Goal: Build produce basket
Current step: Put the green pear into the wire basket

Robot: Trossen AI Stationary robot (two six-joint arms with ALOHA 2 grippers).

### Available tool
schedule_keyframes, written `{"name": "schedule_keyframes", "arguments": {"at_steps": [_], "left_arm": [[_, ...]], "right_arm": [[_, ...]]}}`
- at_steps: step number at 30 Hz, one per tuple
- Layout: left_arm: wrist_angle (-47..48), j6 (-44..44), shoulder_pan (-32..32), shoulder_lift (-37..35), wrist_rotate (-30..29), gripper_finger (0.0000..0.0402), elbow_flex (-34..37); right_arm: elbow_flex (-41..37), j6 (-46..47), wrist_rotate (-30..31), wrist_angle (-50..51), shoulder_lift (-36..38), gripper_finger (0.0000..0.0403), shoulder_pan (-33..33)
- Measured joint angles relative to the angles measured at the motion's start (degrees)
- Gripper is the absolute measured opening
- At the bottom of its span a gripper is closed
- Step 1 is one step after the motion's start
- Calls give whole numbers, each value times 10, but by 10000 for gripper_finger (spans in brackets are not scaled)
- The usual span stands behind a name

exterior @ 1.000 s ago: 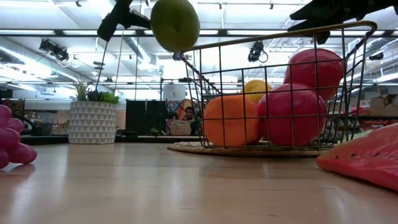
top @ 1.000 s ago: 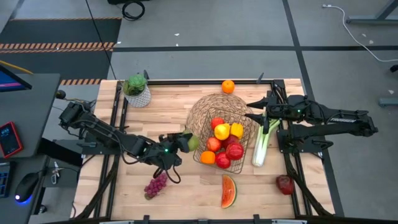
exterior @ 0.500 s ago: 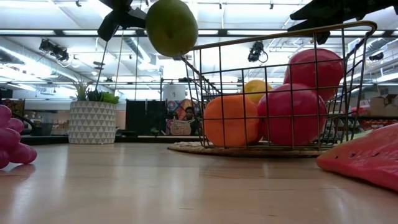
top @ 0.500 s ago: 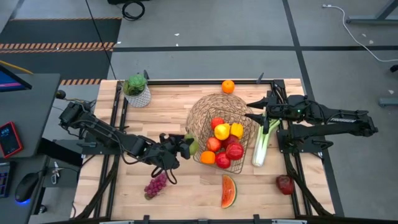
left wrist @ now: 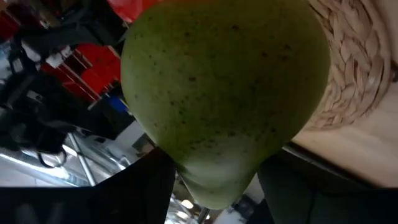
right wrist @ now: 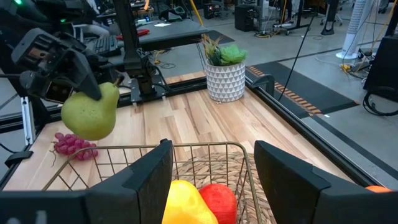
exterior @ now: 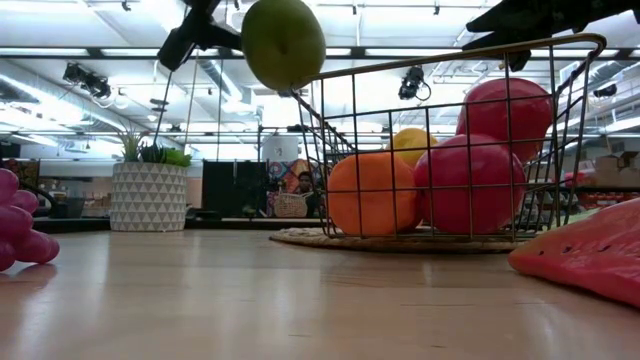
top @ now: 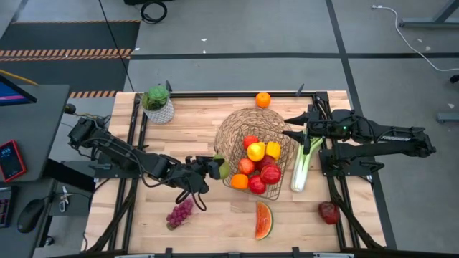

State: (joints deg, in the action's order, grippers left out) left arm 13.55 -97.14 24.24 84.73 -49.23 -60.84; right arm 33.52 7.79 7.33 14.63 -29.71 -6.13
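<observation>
The left gripper [top: 215, 167] has its fingers clenched on the green pear [top: 224, 166], holding it in the air just beside the basket [top: 280, 188] rim on the left side; in the low view the pear [exterior: 283, 42] hangs above the desk [top: 201, 129], level with the top wire of the basket [exterior: 560, 44]. The left wrist view is filled by the pear [left wrist: 224, 93], with a woven mat [left wrist: 354, 74] behind it.

The right gripper [top: 290, 127] is empty and part open above the right side of the basket, which is tilted up on the round woven mat [top: 240, 125]. Inside lie 5 red apples [top: 270, 174], an orange [top: 239, 181] and yellow pieces [top: 256, 152].

Outside the basket, on the desk: a celery stalk [top: 301, 168] just beside its right wall, a watermelon slice [top: 264, 220] near its front, purple grapes [top: 179, 213] to the front left, 1 red apple [top: 328, 212] at the front right, 1 orange [top: 263, 99] at the far edge, and a potted plant [top: 158, 104] at the far left
</observation>
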Motion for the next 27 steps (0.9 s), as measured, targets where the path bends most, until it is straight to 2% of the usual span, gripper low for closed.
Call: {"name": "schedule_keyframes", "arguments": {"at_steps": [7, 13, 18, 27], "left_arm": [[1, 117, -1, -7, 31, 212, 0], [-1, 275, -20, -49, 102, 206, 0], [-6, 468, -60, -82, 154, 209, 0], [-6, 881, -120, -91, 158, 211, 0]], "right_arm": [[0, 0, 0, 0, 0, 231, 0], [0, 0, 0, 0, 0, 231, 0], [0, 0, 0, 0, 0, 231, 0], [0, 0, 0, 0, 0, 231, 0]]}}
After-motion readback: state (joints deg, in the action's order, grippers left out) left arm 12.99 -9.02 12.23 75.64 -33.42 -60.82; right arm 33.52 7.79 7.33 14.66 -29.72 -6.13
